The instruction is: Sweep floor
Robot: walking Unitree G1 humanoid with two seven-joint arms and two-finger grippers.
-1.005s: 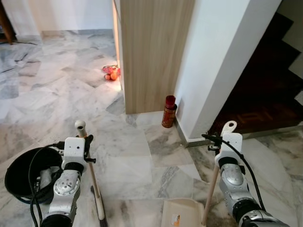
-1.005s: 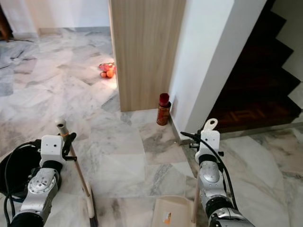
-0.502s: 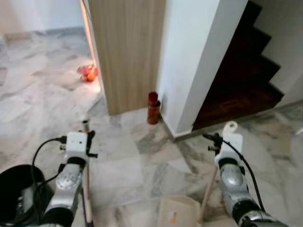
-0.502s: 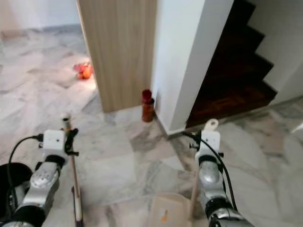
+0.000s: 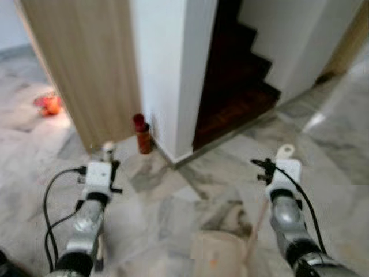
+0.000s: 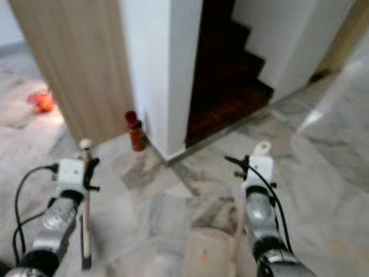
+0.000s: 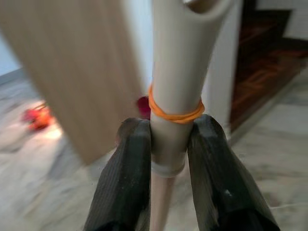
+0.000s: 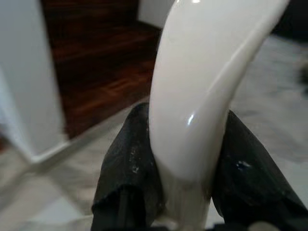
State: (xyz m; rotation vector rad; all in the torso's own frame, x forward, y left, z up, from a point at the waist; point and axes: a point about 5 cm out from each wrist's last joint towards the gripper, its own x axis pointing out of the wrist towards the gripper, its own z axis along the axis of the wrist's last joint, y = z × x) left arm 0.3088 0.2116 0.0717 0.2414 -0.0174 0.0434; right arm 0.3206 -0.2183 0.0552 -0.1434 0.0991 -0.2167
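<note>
Left gripper [image 7: 168, 144] pinching the broom handle [image 7: 175, 86], right gripper [image 8: 185, 144] clamped on the dustpan handle [image 8: 202, 91] — dustpan [image 5: 216, 259] seemingly empty, sweeping not yet begun.

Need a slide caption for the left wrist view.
Left gripper fingers shut on the broom handle.

View swung toward the staircase
The dark staircase [image 5: 236, 75] now sits centre; the black bin has slipped away left of it.
</note>
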